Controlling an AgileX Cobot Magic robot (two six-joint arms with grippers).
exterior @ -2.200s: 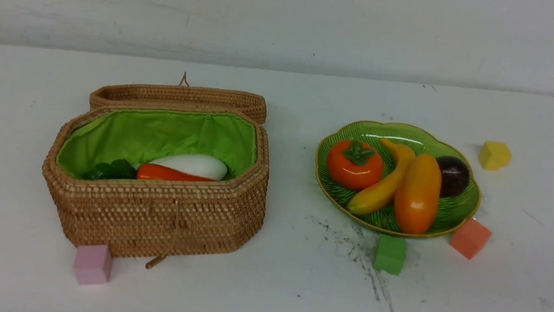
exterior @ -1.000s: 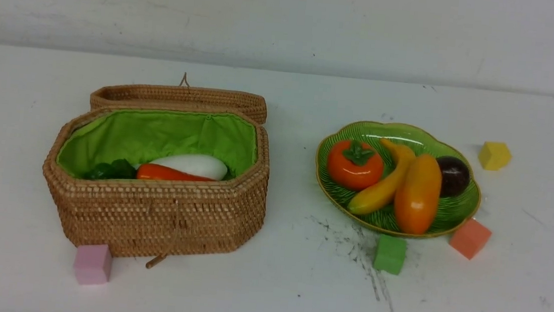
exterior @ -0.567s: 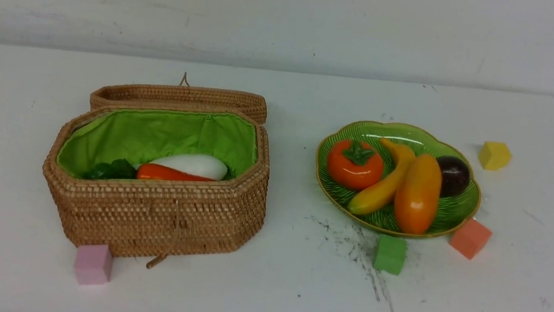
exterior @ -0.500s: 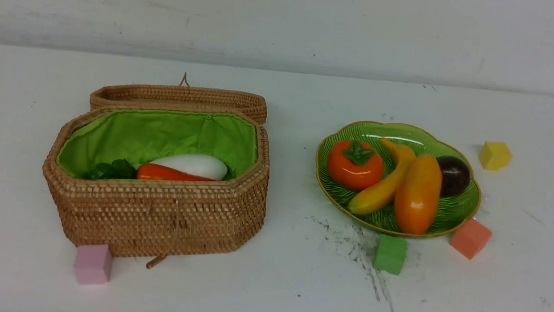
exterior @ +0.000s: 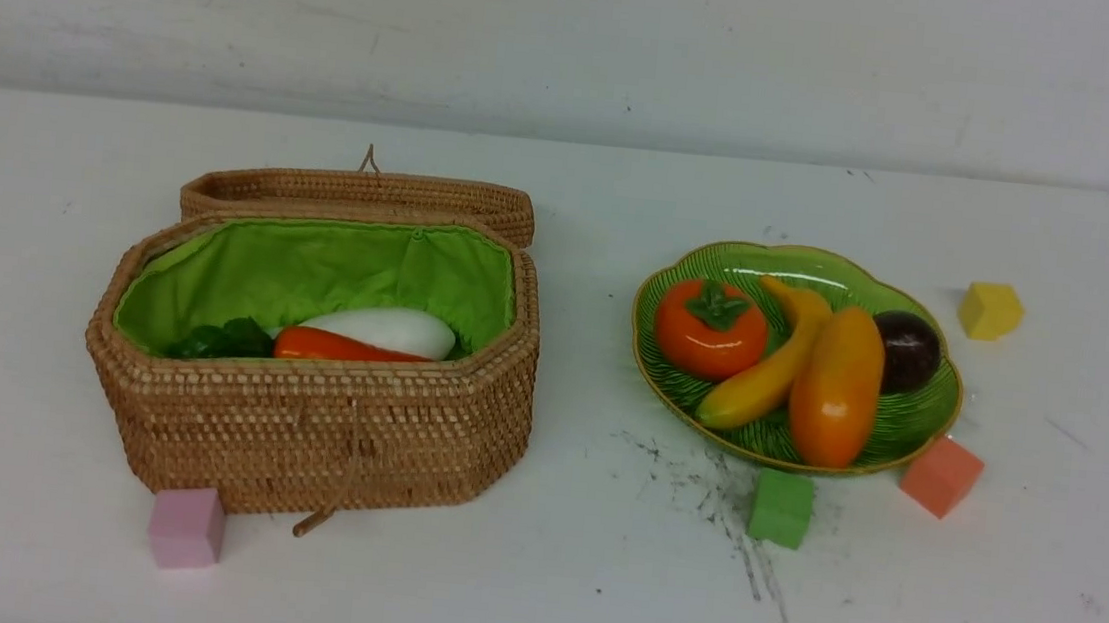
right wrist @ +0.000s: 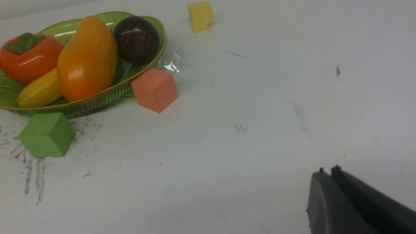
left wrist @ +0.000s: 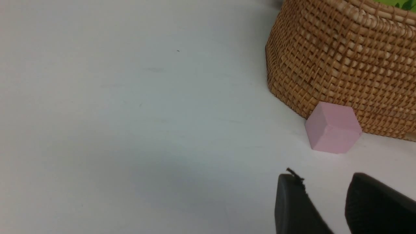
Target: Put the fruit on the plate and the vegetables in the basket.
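The green plate holds the persimmon, banana, mango and mangosteen. In the open wicker basket lie the white radish and carrot with green leaves. No arm shows in the front view. My left gripper hovers open and empty above the table, short of the basket. My right gripper is shut, empty, away from the plate.
A pink cube touches the basket's front corner. Green and salmon cubes sit against the plate's near rim; a yellow cube lies beyond it. The basket's lid hangs open behind.
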